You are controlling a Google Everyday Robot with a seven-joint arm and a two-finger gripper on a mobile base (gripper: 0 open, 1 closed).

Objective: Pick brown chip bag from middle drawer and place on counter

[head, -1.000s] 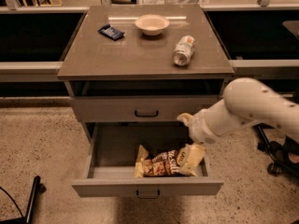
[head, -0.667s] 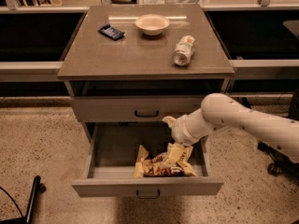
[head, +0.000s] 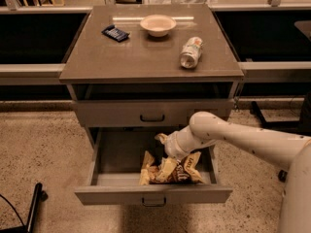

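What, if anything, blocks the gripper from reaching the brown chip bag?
Probably nothing, so likely yes: the middle drawer stands open, the brown chip bag lies uncovered near its front, and the gripper is down inside the drawer, right at the bag.

Smooth brown-grey square table (head: 136, 64), slightly glossy top. On it: small dark blue flat packet (head: 115, 33) at 11 o'clock, pale round shallow bowl (head: 158, 24) at 12 o'clock near the back edge, pale metal can (head: 191, 52) on its side at 2 o'clock. All three apart. Off the table, the end effector (head: 167, 165) is down in the open grey lower drawer (head: 153, 194) at 6 o'clock.
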